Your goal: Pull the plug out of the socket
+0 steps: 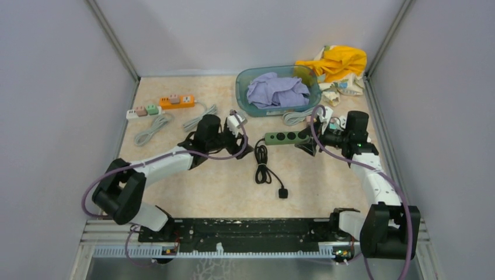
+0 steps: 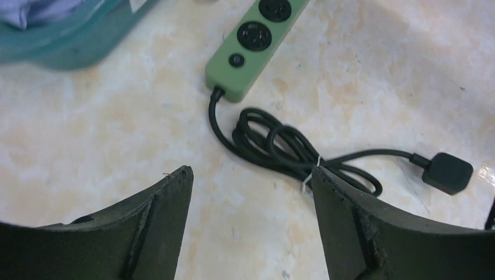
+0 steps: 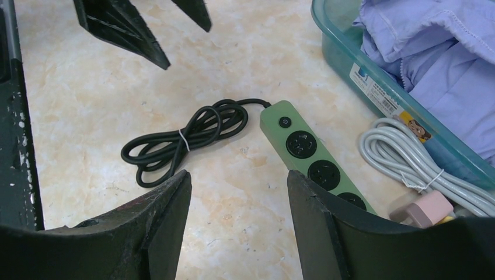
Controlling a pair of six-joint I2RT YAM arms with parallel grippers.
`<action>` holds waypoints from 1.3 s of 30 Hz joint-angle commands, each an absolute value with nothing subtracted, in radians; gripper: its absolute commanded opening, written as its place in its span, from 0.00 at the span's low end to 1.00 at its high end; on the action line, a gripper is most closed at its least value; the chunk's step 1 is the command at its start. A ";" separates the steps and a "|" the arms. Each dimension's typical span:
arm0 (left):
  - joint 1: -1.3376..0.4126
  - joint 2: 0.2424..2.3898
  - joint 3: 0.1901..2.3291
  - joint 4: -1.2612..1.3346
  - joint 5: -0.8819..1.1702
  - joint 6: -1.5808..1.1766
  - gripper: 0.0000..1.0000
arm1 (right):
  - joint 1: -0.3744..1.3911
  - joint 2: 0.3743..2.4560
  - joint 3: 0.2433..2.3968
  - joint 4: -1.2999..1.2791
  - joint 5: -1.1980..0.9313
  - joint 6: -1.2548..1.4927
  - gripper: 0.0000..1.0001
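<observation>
A green power strip lies mid-table; its visible sockets hold no plug. It also shows in the left wrist view and the right wrist view. Its black cord is coiled in front and ends in a loose black plug, also seen in the left wrist view. My left gripper is open and empty, left of the strip's cord end. My right gripper is open and empty over the strip's right end, which it hides.
An orange strip with a pinkish plug and a white strip with adapters lie at the back left, with grey cords. A teal basin holds purple cloth. Yellow cloth lies at the back right. A grey cord and pink plug lie beside the basin.
</observation>
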State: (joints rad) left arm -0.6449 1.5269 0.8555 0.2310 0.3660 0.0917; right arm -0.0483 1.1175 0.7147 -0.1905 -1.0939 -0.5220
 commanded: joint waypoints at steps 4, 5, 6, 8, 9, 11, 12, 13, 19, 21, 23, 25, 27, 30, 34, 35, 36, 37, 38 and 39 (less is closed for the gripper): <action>-0.605 1.305 0.603 0.364 0.328 -0.093 0.80 | -0.037 1.114 0.760 -0.179 -1.137 -0.554 0.61; -0.601 1.288 0.564 0.388 0.323 -0.116 0.80 | -0.035 1.115 0.759 -0.181 -1.136 -0.556 0.61; -0.599 1.269 0.527 0.412 0.316 -0.141 0.80 | -0.036 1.115 0.759 -0.181 -1.136 -0.556 0.61; -0.591 1.233 0.456 0.454 0.298 -0.183 0.80 | -0.034 1.117 0.759 -0.182 -1.136 -0.557 0.61; -0.586 1.217 0.431 0.467 0.289 -0.202 0.81 | -0.034 1.118 0.759 -0.183 -1.136 -0.557 0.61; -0.575 1.184 0.387 0.480 0.265 -0.229 0.84 | -0.032 1.118 0.759 -0.183 -1.136 -0.558 0.61; -0.570 1.168 0.368 0.481 0.251 -0.240 0.87 | -0.031 1.120 0.759 -0.183 -1.137 -0.559 0.61; -0.565 1.153 0.354 0.482 0.239 -0.248 0.93 | -0.030 1.121 0.760 -0.183 -1.136 -0.560 0.61; -0.535 1.099 0.322 0.456 0.214 -0.259 1.00 | -0.025 1.126 0.762 -0.191 -1.131 -0.567 0.61; -0.528 1.102 0.324 0.449 0.211 -0.258 1.00 | -0.023 1.128 0.762 -0.193 -1.132 -0.568 0.61; -0.520 1.111 0.332 0.439 0.203 -0.259 1.00 | -0.024 1.129 0.762 -0.193 -1.131 -0.568 0.61; -0.514 1.124 0.354 0.412 0.183 -0.245 1.00 | -0.022 1.129 0.762 -0.195 -1.130 -0.569 0.61; -0.513 1.139 0.392 0.361 0.152 -0.213 1.00 | -0.021 1.130 0.764 -0.196 -1.130 -0.571 0.61; -0.511 1.162 0.439 0.312 0.116 -0.185 1.00 | -0.021 1.129 0.764 -0.199 -1.129 -0.575 0.61; -0.506 1.184 0.467 0.299 0.099 -0.169 1.00 | -0.021 1.129 0.765 -0.204 -1.128 -0.578 0.61; -0.503 1.190 0.472 0.297 0.090 -0.170 1.00 | -0.022 1.129 0.765 -0.205 -1.128 -0.579 0.61; -0.501 1.195 0.479 0.294 0.083 -0.170 1.00 | -0.022 1.129 0.765 -0.206 -1.129 -0.579 0.61; -0.500 1.201 0.482 0.291 0.078 -0.170 1.00 | -0.022 1.129 0.765 -0.206 -1.129 -0.579 0.61; -0.498 1.205 0.488 0.289 0.074 -0.172 1.00 | -0.021 1.130 0.765 -0.206 -1.129 -0.580 0.61; -0.495 1.207 0.491 0.288 0.074 -0.172 1.00 | -0.021 1.131 0.765 -0.205 -1.130 -0.581 0.61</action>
